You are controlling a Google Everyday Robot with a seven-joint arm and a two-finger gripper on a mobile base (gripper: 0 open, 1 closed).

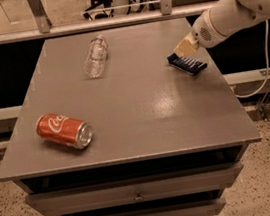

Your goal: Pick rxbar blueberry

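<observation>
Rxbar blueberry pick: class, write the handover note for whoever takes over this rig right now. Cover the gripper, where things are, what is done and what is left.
Gripper: over the table's right rear part, at the rear end of the rxbar blueberry. Whether it holds the bar cannot be told.
Rxbar blueberry: appears to lie flat near the right edge of the table, not lifted.
Done: no lift yet; whether the grasp is made cannot be told.
Left: come down around the bar and grasp it, unless it is already held, then lift.
Also there: a red soda can on its side at front left, and a clear bottle lying at the rear.
</observation>
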